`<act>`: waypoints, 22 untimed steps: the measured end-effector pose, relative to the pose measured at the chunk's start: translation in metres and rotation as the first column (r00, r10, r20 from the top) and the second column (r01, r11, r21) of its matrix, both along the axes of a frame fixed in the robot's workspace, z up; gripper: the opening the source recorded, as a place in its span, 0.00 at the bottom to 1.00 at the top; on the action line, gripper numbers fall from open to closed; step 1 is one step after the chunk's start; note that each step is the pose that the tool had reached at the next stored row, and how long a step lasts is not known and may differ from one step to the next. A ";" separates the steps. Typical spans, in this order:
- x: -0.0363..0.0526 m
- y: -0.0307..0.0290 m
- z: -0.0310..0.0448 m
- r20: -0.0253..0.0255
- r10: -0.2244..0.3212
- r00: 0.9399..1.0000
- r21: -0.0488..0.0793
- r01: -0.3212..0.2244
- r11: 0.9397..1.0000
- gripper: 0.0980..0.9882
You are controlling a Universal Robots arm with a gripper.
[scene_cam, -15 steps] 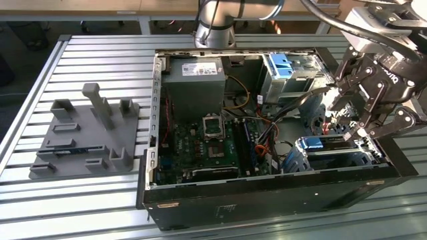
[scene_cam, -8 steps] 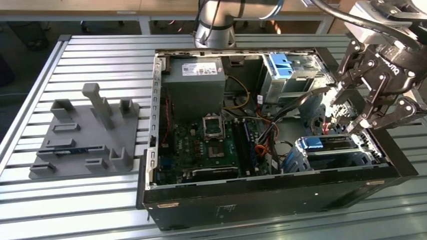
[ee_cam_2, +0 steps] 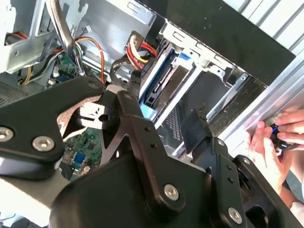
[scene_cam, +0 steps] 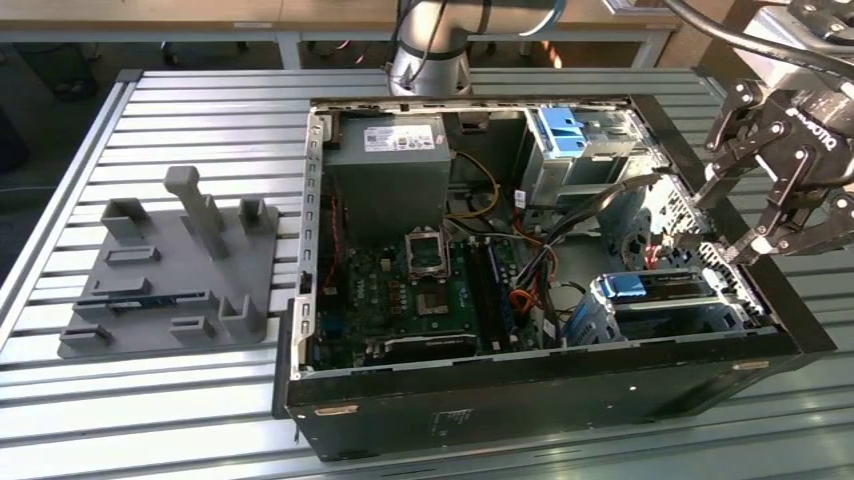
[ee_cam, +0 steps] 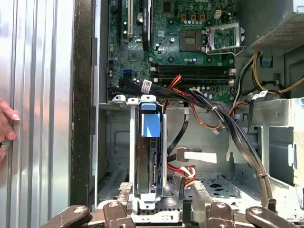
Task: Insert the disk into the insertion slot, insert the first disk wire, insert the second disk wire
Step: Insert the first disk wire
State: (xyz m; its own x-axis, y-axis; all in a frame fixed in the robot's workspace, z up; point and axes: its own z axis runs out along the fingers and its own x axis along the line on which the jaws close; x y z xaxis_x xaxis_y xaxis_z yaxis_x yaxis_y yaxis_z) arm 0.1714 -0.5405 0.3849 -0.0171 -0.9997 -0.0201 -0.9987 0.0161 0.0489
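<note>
In the exterior view's lower right, the disk (scene_cam: pixel 651 288) sits in the insertion slot (scene_cam: pixel 701 318). The gripper (scene_cam: pixel 750 248) hovers close by, fingers (scene_cam: pixel 778 200) spread, grasping nothing.

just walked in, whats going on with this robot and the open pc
A robot arm is working inside an open computer case. The disk already stands in the insertion slot. The open gripper hovers close to the disk's end, holding nothing. A black connector on red and yellow wires lies beside the disk, apart from it. A person's hand rests on the table just outside the case.
</note>
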 end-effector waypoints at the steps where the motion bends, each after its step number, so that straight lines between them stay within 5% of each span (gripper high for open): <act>1: 0.0000 -0.0001 -0.0001 0.000 -0.009 1.000 -0.005 0.009 1.000 0.58; 5: 0.0001 0.0005 -0.0006 0.000 -0.034 0.999 -0.030 0.034 0.999 0.58; 12: 0.0032 0.0185 -0.0049 -0.008 -0.035 0.999 -0.091 0.034 0.995 0.58; 15: 0.0046 0.0259 -0.0076 -0.011 -0.035 0.999 -0.105 0.034 0.994 0.58; 19: 0.0095 0.0304 -0.0127 -0.023 -0.035 0.999 -0.109 0.032 0.994 0.56; 22: 0.0136 0.0327 -0.0159 -0.037 -0.035 0.999 -0.111 0.031 0.993 0.42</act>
State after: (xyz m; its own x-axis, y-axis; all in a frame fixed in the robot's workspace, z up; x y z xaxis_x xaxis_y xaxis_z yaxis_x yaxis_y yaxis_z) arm 0.1850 -0.5078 0.3690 -0.0488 -0.9946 0.0913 -0.9949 0.0564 0.0833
